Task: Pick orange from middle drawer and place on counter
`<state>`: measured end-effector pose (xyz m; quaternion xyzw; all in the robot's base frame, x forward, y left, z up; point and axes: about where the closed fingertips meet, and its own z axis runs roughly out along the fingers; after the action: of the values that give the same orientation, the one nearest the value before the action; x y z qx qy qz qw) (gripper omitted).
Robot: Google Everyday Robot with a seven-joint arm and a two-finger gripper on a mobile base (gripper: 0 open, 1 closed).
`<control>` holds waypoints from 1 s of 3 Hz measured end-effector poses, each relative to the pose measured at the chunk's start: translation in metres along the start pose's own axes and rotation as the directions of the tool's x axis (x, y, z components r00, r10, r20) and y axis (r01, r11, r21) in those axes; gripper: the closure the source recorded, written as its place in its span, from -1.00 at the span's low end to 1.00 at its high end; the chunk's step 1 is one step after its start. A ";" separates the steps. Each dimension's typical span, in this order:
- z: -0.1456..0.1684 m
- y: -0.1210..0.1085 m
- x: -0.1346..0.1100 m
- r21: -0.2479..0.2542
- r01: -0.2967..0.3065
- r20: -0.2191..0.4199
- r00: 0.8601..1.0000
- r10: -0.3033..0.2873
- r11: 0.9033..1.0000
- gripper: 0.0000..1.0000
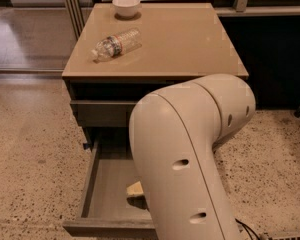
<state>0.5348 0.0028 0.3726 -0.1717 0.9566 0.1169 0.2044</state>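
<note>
Orange: I cannot see it from here. The robot's arm, a thick cream shell with a few small dark holes, fills the lower middle and right of my view and covers the right part of the open drawer, so the fruit may lie behind it.

That drawer is pulled well out toward the camera. Its flat grey bottom shows bare on the left, with the low left wall beside it and the front edge running along the bottom of the view.

The gripper is down inside the drawer, low over its bottom. Only a small pale tan piece of it pokes out past the arm's left edge, with a dark shadow just beneath it. I cannot tell whether it is parted, closed or clamped on anything, as the arm hides the rest.

Above the open drawer, a grey drawer front sits nearly flush with the cabinet, with a dark gap between it and the top.

The counter is glossy tan. A white bowl stands upright at its far edge, left of centre. A clear plastic bottle lies on its side nearer the left edge, cap end toward the near left, apart from the bowl.

Speckled beige floor spreads around the cabinet.
</note>
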 end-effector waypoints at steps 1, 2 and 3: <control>-0.004 -0.018 0.011 0.015 -0.008 -0.028 1.000 0.008 1.000 -1.00; -0.003 -0.019 0.012 0.018 -0.012 -0.031 0.999 0.013 1.000 -1.00; -0.003 -0.019 0.012 0.018 -0.012 -0.031 0.999 0.013 1.000 -0.62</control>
<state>0.5308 -0.0186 0.3677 -0.1657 0.9617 0.1070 0.1904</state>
